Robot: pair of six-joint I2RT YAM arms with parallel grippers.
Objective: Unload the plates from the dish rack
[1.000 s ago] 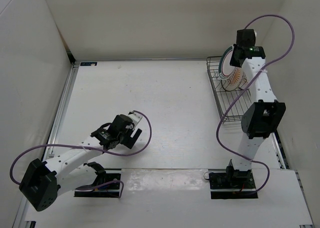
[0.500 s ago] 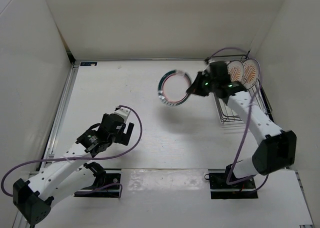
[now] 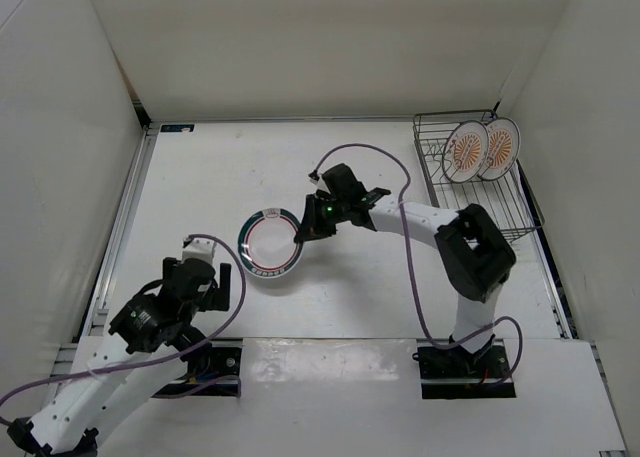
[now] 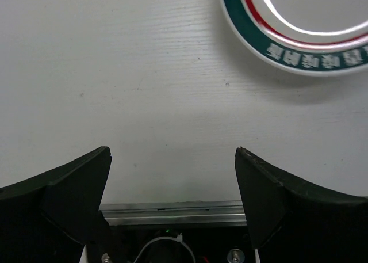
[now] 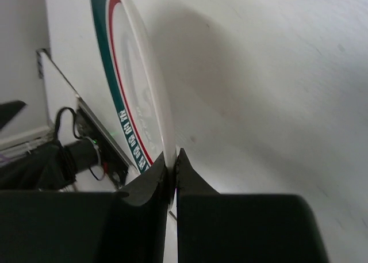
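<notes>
A white worktop sits enclosed by plain white walls on three sides; a metal rail runs along its left edge.

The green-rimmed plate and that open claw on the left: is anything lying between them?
No. In the left wrist view, only bare white table lies between the left gripper and the green-rimmed plate; nothing sits on that stretch.
</notes>
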